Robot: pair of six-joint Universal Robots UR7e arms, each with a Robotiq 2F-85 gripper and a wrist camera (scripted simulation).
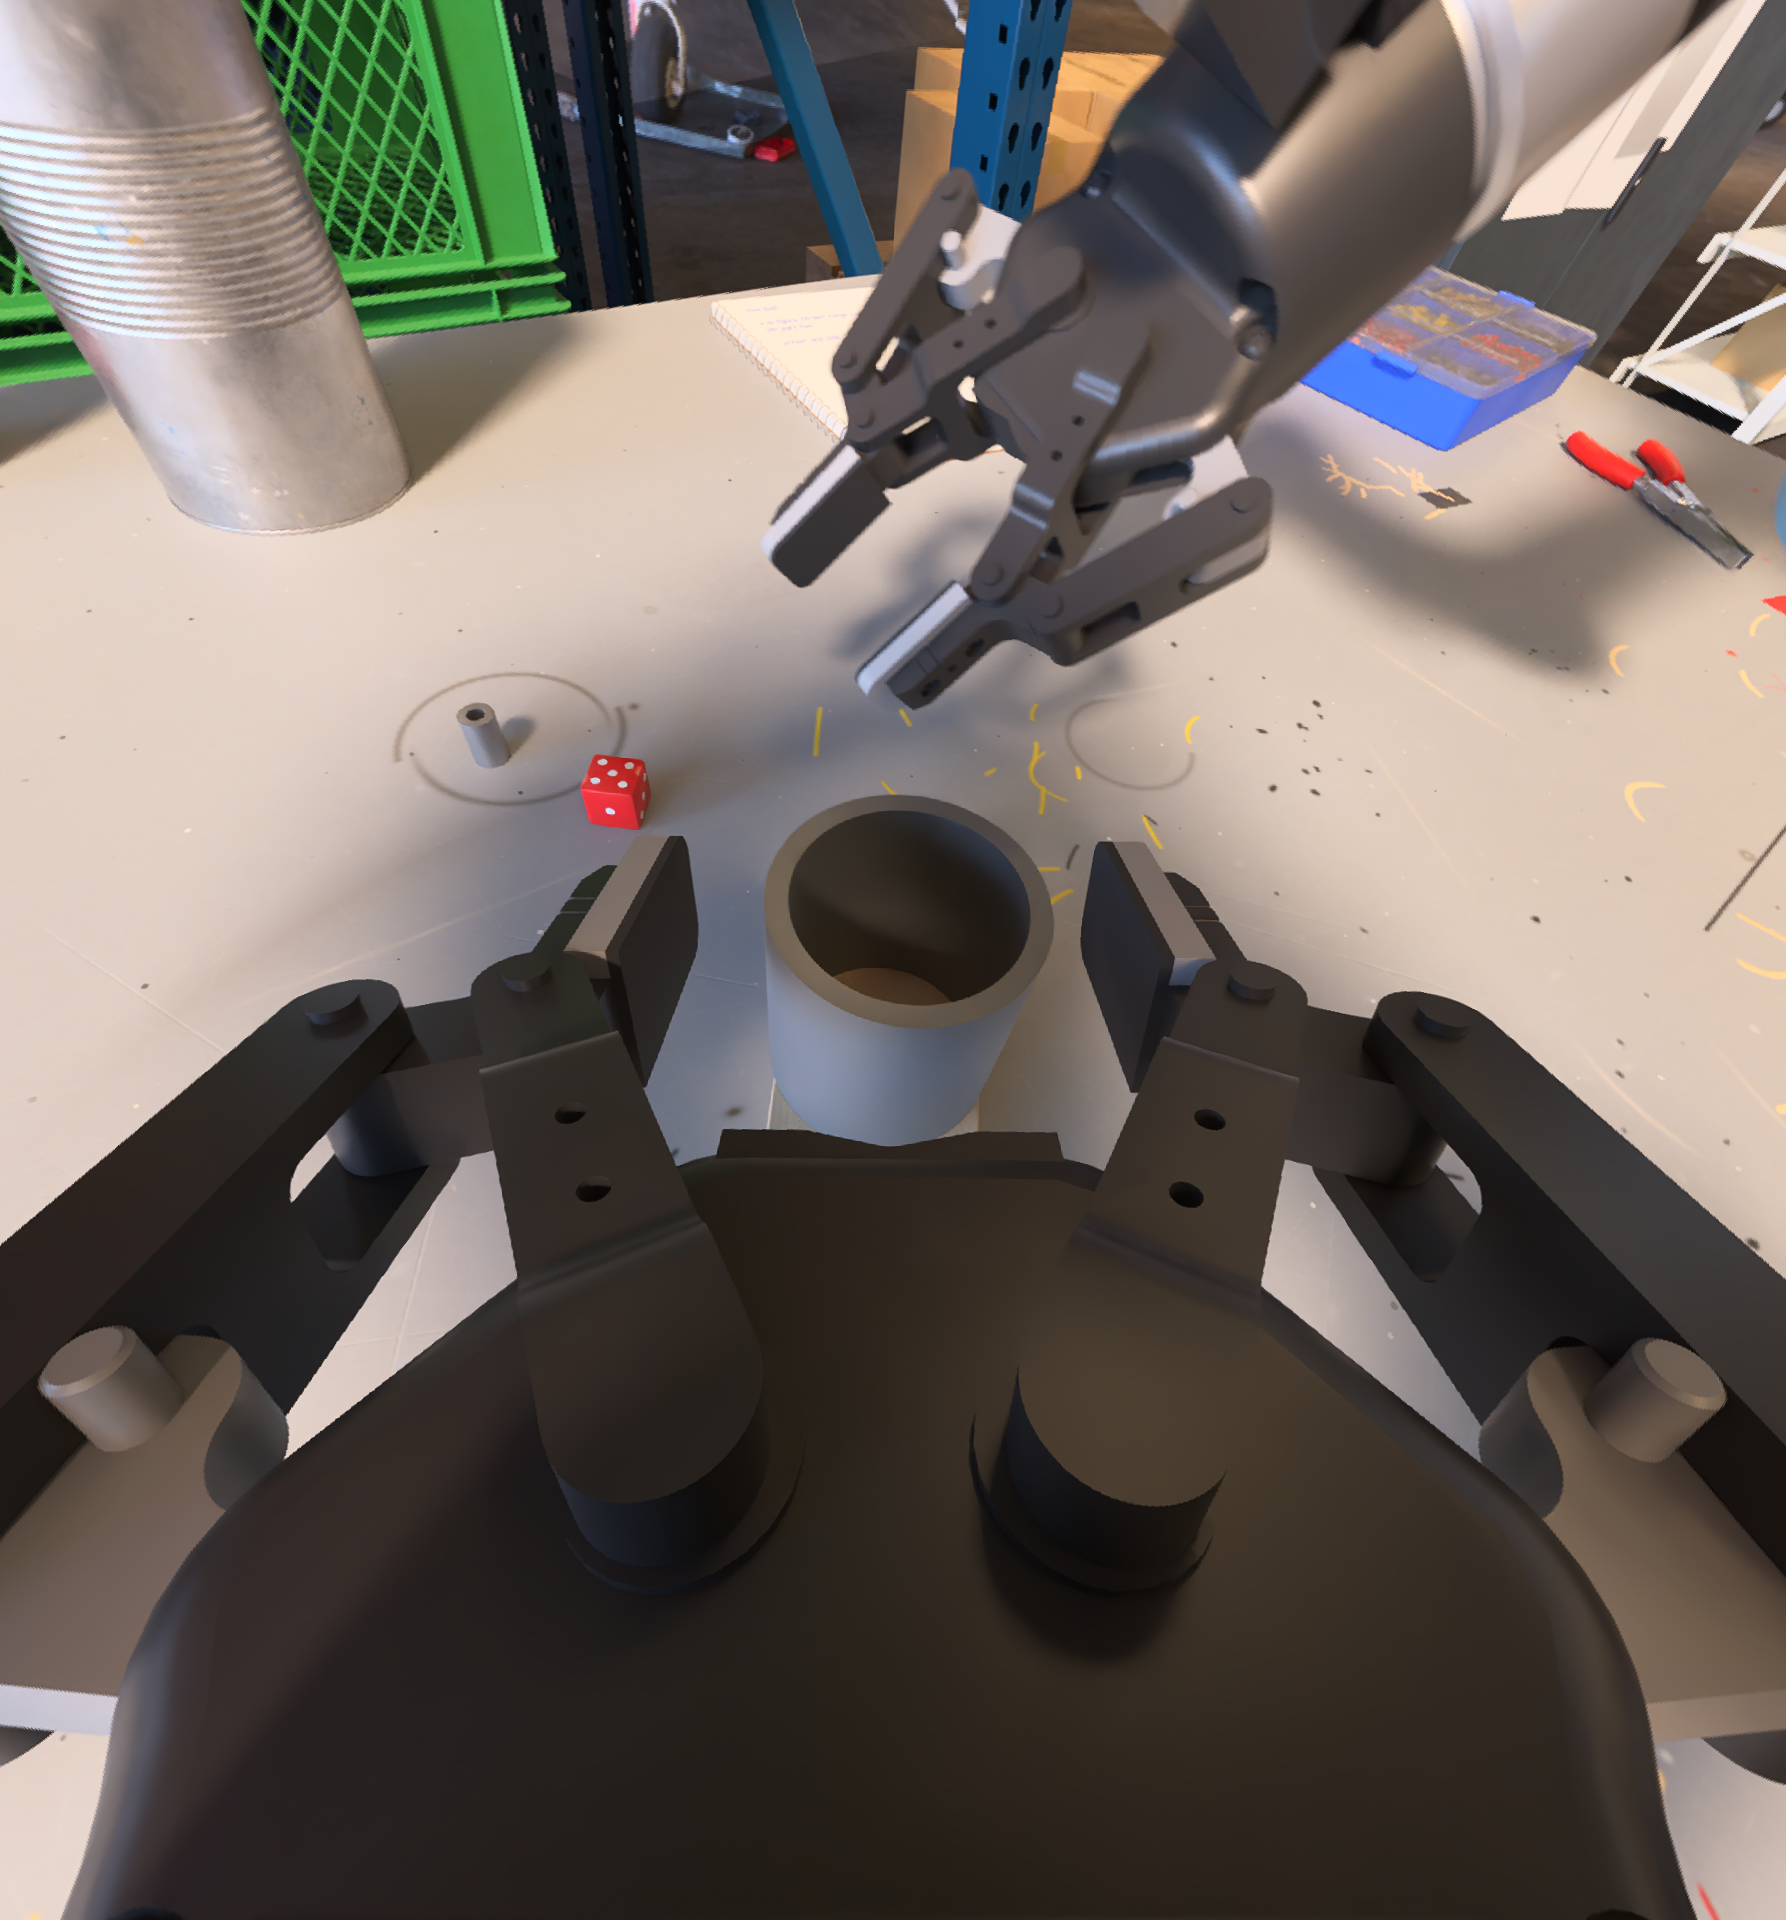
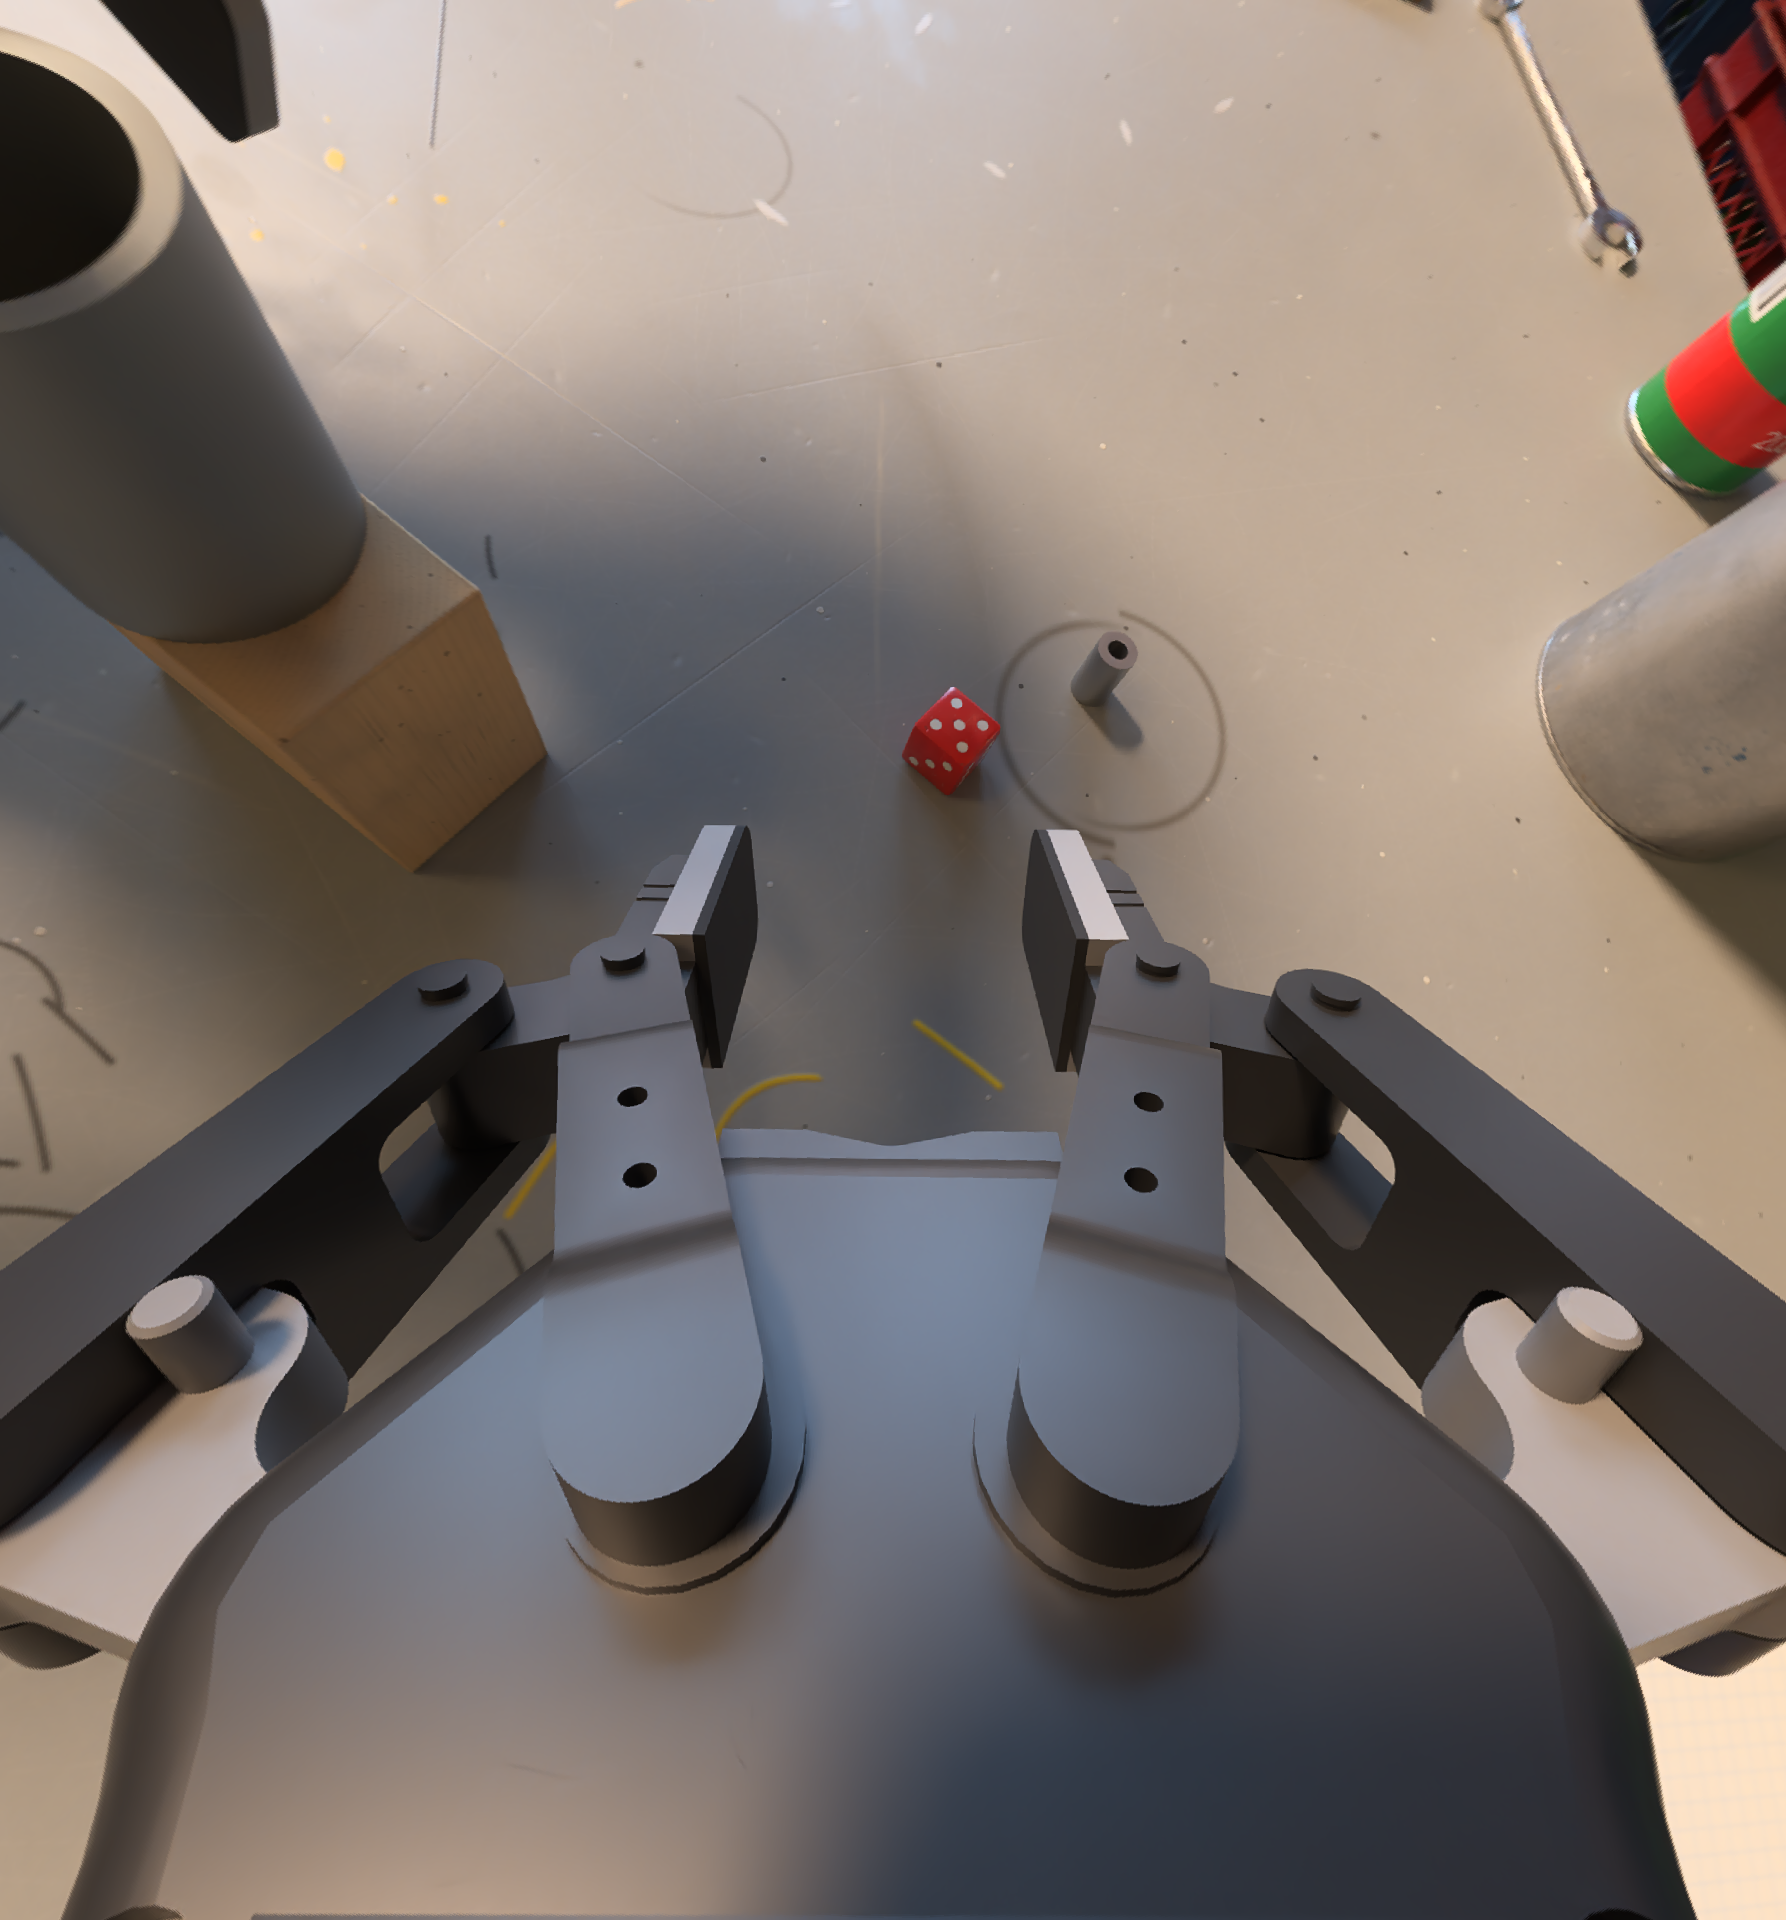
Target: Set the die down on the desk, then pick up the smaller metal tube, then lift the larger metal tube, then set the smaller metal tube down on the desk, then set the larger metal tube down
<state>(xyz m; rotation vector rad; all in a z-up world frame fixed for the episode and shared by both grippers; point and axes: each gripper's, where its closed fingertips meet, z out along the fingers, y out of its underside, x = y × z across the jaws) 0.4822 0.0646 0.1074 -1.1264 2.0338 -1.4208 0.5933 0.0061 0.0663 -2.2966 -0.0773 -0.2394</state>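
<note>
The red die (image 1: 616, 792) rests on the desk, apart from both grippers; it also shows in the right wrist view (image 2: 949, 738). The smaller metal tube (image 1: 482, 732) stands upright just beyond it, inside a drawn circle, and shows in the right wrist view (image 2: 1105, 670). The larger grey tube (image 1: 899, 977) stands upright on a wooden block (image 2: 380, 707). My left gripper (image 1: 889, 883) is open, its fingers on either side of this tube with a gap on each side. My right gripper (image 2: 889, 935) is open and empty, hovering above the desk short of the die; it also shows in the left wrist view (image 1: 847, 613).
A wide threaded silver pipe (image 1: 193, 312) stands at the back left, before a green crate (image 1: 421, 156). A blue parts box (image 1: 1450, 353), red-handled pliers (image 1: 1647, 488) and a notepad (image 1: 785, 343) lie farther off. A green-red can (image 2: 1751, 395) and a wrench (image 2: 1564, 135) show in the right wrist view.
</note>
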